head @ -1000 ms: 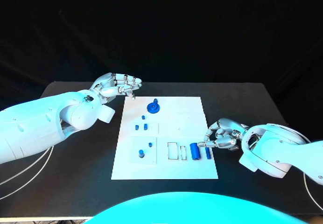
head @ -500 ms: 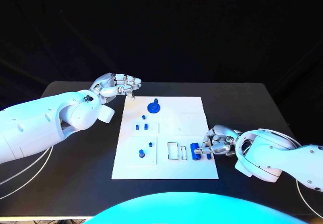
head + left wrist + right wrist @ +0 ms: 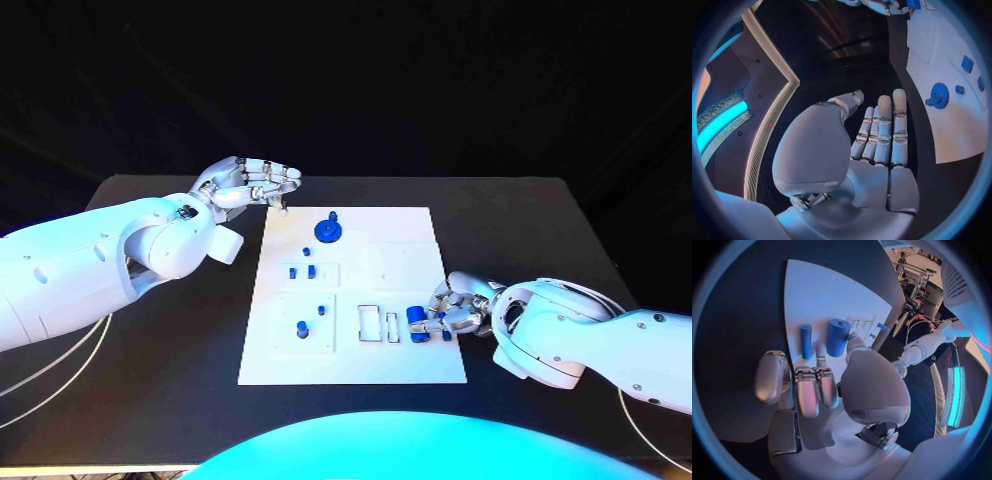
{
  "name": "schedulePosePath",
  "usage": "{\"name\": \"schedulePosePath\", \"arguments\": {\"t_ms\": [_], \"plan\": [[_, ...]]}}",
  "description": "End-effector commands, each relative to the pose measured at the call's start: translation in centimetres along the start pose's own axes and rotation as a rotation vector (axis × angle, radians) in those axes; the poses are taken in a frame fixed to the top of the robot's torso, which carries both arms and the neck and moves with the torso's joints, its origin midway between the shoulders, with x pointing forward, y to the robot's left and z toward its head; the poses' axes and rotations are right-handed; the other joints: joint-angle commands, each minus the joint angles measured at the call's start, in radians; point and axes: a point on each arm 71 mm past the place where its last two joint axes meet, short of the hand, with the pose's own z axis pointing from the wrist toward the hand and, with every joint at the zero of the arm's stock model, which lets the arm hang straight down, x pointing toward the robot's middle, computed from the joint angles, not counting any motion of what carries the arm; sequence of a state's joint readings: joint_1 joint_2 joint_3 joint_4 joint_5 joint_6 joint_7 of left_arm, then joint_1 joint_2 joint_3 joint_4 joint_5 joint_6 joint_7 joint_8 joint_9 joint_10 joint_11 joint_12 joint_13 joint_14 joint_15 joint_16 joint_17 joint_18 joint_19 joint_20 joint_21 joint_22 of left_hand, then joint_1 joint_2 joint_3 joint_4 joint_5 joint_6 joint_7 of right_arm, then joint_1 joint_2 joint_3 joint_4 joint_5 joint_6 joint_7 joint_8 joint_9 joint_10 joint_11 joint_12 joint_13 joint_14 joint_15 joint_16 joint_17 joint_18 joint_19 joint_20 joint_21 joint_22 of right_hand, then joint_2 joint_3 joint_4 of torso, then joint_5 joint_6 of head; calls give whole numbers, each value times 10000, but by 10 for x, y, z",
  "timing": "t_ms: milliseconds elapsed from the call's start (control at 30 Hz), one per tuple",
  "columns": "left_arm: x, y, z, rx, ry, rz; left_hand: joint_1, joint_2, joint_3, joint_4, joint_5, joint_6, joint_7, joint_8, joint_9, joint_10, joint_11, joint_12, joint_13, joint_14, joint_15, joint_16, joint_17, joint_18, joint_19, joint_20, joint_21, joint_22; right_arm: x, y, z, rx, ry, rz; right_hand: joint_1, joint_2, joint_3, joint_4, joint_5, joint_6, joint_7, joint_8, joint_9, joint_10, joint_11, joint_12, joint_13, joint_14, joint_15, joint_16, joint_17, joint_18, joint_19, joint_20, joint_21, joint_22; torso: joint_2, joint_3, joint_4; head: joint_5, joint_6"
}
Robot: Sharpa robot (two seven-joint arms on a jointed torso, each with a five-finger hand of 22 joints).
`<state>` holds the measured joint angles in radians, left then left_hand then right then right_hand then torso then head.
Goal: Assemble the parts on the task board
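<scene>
White board (image 3: 411, 360) flat in the middle of the black table (image 3: 548, 215), small blue pieces scattered over its slots. Right hand (image 3: 459, 305) down at the board's right edge, fingers curled in over 2 blue cylinders: a thick one (image 3: 837, 337) and a thin one (image 3: 805, 340) lying side by side, just off the fingertips. Looks like touching or closing on them, but cannot tell whether either is truly held. Probably lining up a pick to seat one in the nearby slots. Left hand (image 3: 253, 183) parked off the board's far left corner, fingers bunched, nothing in them, likely kept clear to leave room. Blue round knob (image 3: 330, 232) standing near that far end.
</scene>
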<state>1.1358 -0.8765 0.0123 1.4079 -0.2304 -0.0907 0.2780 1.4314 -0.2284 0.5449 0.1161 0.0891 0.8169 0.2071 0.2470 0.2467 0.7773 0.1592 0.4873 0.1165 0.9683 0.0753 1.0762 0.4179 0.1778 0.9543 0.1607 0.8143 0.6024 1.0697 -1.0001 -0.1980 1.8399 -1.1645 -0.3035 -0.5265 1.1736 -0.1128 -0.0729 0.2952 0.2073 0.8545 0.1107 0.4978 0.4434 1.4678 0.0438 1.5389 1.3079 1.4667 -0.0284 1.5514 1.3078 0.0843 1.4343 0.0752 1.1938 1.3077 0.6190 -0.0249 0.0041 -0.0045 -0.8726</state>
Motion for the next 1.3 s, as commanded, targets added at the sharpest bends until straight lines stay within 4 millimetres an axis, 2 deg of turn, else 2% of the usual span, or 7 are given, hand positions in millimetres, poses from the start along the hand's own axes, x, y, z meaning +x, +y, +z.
{"name": "schedulePosePath", "arguments": {"t_ms": [33,267,433,600,767,1100,1300], "plan": [[1,-1,0,73,120,-95,-3,35,-43,-6,1,-78,78,-20,-12,-73,-21,29,-14,-65,33,-21,-11,62,-28,58,-34,-8,8,0,3,85,351,-414,32,128,-76,-20,44,95,7,-40,-61,747,-98,56,2190,910,-50,56,1951,-84,66,-29,42,624,-3,2,-3,76,0],[1,-1,0,53,110,-91,-3,35,-43,-6,1,-78,78,-20,-12,-73,-21,29,-14,-65,33,-21,-11,62,-28,58,-34,-8,11,2,7,90,389,-460,448,284,-141,-56,33,325,-78,53,-123,771,-175,68,2227,912,-115,57,1965,-86,72,-83,51,658,-4,-6,0,50,0],[1,-1,0,50,110,-91,7,42,-54,2,3,-78,79,-15,-14,-90,-20,45,-17,-68,34,-19,-12,64,-23,60,-45,-15,11,3,7,83,244,-362,1075,438,-78,-107,38,421,-111,38,-227,783,-211,70,2245,914,-151,58,1973,-93,83,-123,70,697,-5,-7,-2,48,0],[1,-1,0,44,108,-91,7,42,-54,2,3,-78,79,-15,-14,-90,-20,45,-17,-68,34,-19,-12,64,-23,60,-45,-15,10,3,6,116,78,62,1738,575,235,-185,67,520,-133,-32,-354,800,-236,78,2272,914,-174,56,1975,-96,90,-147,71,724,-6,-12,12,70,0],[1,-1,0,36,91,-85,7,42,-54,2,3,-78,79,-15,-14,-90,-20,45,-17,-68,34,-19,-12,64,-23,60,-45,-15,9,6,3,49,-46,665,1975,620,426,-151,68,714,-188,-56,-422,850,-280,125,2347,917,-205,59,1990,-113,126,-169,157,786,-10,-17,3,73,0],[1,0,1,34,83,-83,7,42,-54,2,3,-78,79,-15,-14,-90,-20,45,-17,-68,34,-19,-12,64,-23,60,-45,-15,-11,28,-9,-638,-796,1869,1751,692,534,-41,53,1069,-284,-122,-482,837,-366,99,2321,906,-278,44,1934,-112,130,-230,149,809,-13,-19,7,60,0],[2,-1,1,39,93,-86,7,42,-54,2,3,-78,79,-15,-14,-90,-20,45,-17,-68,34,-19,-12,64,-23,60,-45,-15,-9,38,-8,-799,-368,1905,1396,601,463,-40,40,1194,-304,-199,-513,808,-389,56,2272,895,-303,29,1877,-97,101,-257,57,782,-7,-27,1,103,0]]}}
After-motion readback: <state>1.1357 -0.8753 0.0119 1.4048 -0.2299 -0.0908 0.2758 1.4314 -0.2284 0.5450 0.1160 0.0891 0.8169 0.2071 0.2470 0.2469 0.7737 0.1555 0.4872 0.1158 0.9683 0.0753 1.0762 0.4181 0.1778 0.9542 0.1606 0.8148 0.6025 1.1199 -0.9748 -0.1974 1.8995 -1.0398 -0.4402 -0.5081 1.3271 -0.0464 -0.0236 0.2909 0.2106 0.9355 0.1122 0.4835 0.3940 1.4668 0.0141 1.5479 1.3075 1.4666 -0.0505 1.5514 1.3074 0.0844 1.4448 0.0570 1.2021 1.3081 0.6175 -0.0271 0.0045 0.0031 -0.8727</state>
